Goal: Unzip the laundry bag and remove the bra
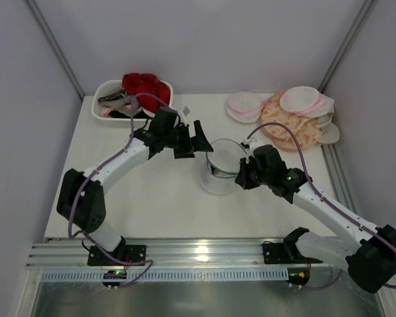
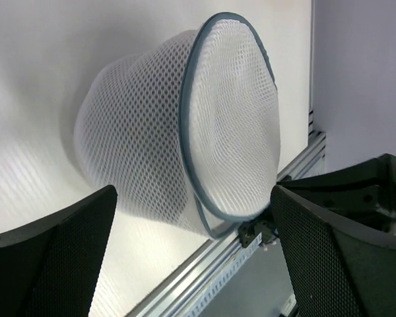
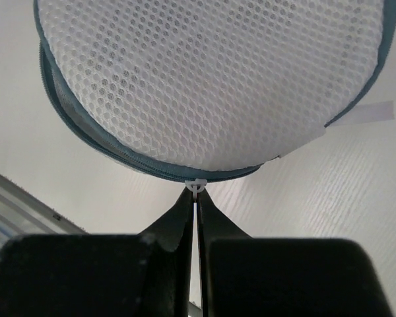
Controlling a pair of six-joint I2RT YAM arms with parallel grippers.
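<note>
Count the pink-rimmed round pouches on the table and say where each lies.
2. One pink-rimmed pouch lies near the far edge, behind the laundry bag; the second pink-rimmed pouch sits atop the peach patterned pouches. More may be stacked beneath.

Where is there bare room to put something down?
Bare: the table between left arm, laundry bag and front rail; also the back strip between basket and pouches. Crowded: at the bag, with left pincer and right pincer.

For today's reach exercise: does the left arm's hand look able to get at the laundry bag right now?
Probably yes. The left hand is open and faces the laundry bag with nothing between them. The right hand pinches the zipper pull on the bag's other side, out of the way.
</note>
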